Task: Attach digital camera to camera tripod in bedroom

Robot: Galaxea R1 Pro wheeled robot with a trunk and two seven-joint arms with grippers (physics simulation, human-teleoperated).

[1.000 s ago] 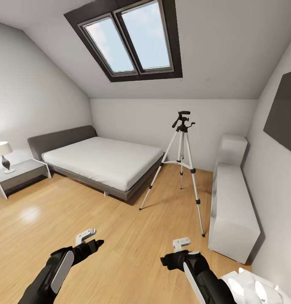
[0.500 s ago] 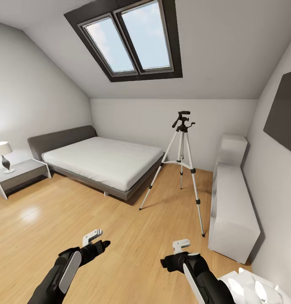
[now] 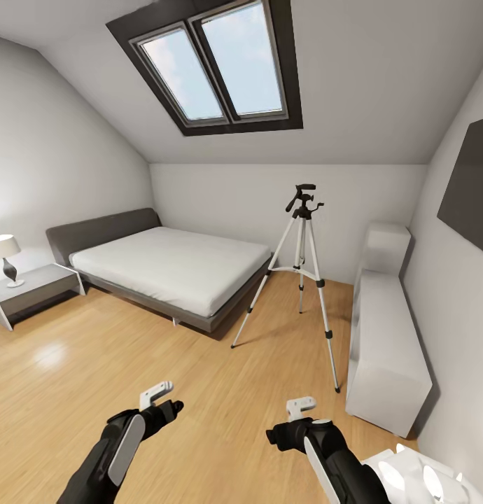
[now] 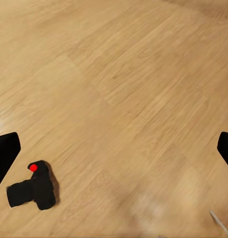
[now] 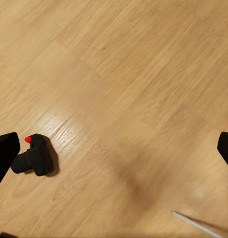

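The left pincer [image 3: 159, 393] has swung inward toward the right pincer [image 3: 300, 404]. Both are spread wide and empty above the floor [image 3: 199, 378], where the digital camera [image 4: 33, 190] lies; which arm is nearer is unclear.

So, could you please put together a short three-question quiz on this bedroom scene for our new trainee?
1. True or false: the small black boxy digital camera with a red dot is already mounted on the tall silver-legged camera tripod.
2. What surface does the camera lie on?
A. the light wood floor
B. the grey bed with white mattress
C. the white cabinet
3. Fill in: the left gripper and right gripper both hold ____.

Key:
1. False; the tripod's black pan head is bare and the camera is on the floor.
2. A
3. Nothing; both are open, as the wrist views show.
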